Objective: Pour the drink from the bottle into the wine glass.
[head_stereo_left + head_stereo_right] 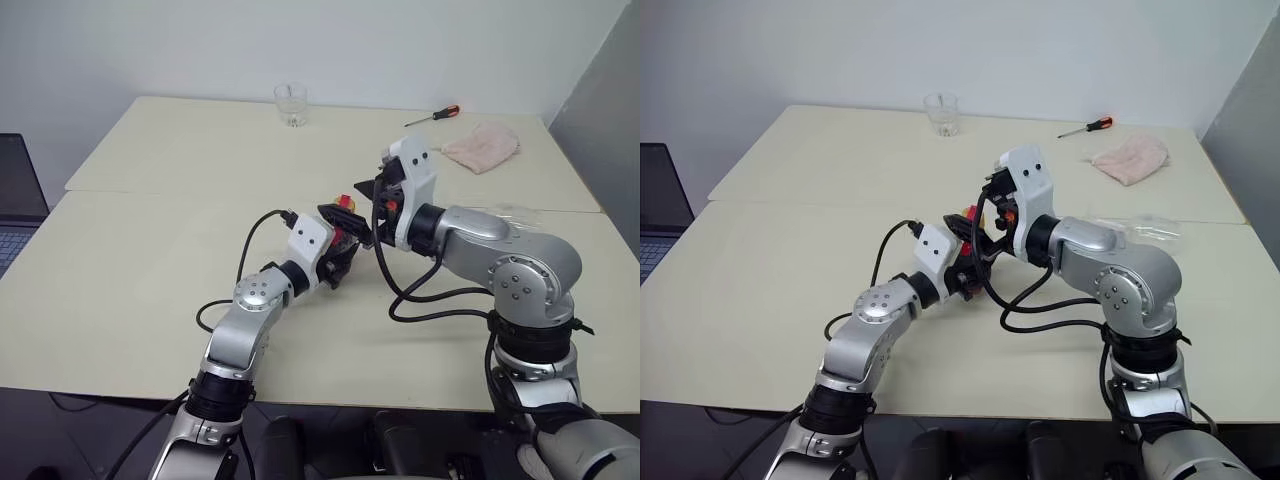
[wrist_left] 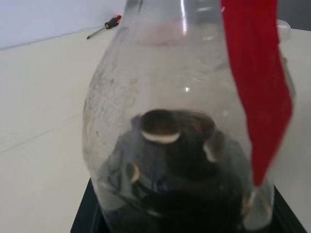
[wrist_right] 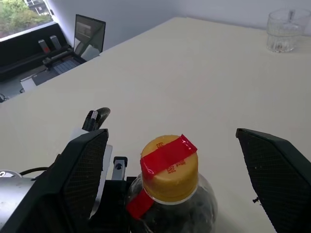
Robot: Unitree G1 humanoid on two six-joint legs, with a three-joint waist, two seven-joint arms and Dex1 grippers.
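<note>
Near the middle of the cream table (image 1: 150, 250), the left gripper (image 1: 340, 262) clasps the bottle (image 3: 170, 194) by its rounded body; the right gripper (image 3: 175, 160) spreads wide around the yellow-and-red cap (image 3: 169, 162); thin, likely light and squeezable plastic, so grip gently.

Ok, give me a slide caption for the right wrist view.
Open right claw straddles the bottle's yellow cap, tumbler beyond.
</note>
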